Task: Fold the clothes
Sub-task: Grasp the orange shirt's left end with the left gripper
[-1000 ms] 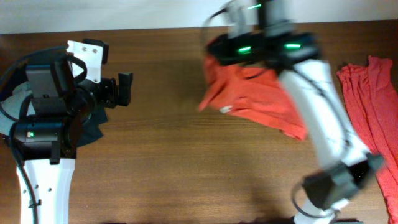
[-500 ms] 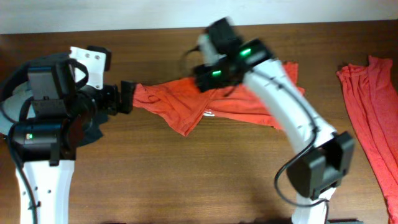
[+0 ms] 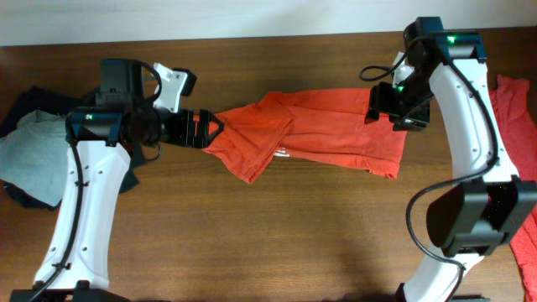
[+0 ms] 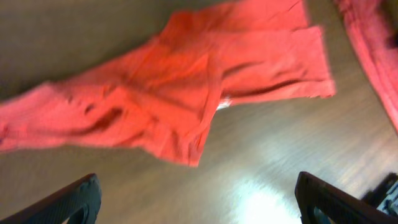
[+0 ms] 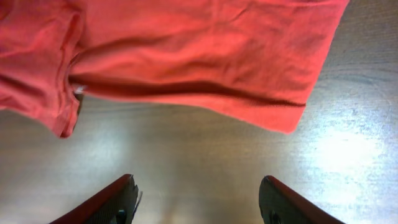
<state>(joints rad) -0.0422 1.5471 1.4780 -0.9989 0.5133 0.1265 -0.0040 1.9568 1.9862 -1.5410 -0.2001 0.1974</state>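
The orange-red T-shirt [image 3: 319, 134] lies crumpled and stretched sideways across the middle of the table, with a small white tag [image 3: 281, 153] near its front edge. My left gripper [image 3: 211, 127] is at the shirt's left end, open and empty. In the left wrist view its fingers [image 4: 198, 186] are spread wide over bare wood, with the shirt [image 4: 174, 93] ahead of them. My right gripper [image 3: 379, 107] is over the shirt's right end. In the right wrist view its fingers [image 5: 198, 183] are open and empty, and the shirt [image 5: 186, 50] is beyond them.
A pale grey-blue tee [image 3: 33, 155] on dark navy garments [image 3: 25, 96] lies at the far left. Another orange-red garment [image 3: 513, 109] lies along the right edge; it also shows in the left wrist view [image 4: 373, 43]. Bare wood lies in front of the shirt.
The right arm carried the shirt left across the table, let go and swung back to the shirt's right end. The left arm reached right to the shirt's left end. The shirt now lies stretched out.
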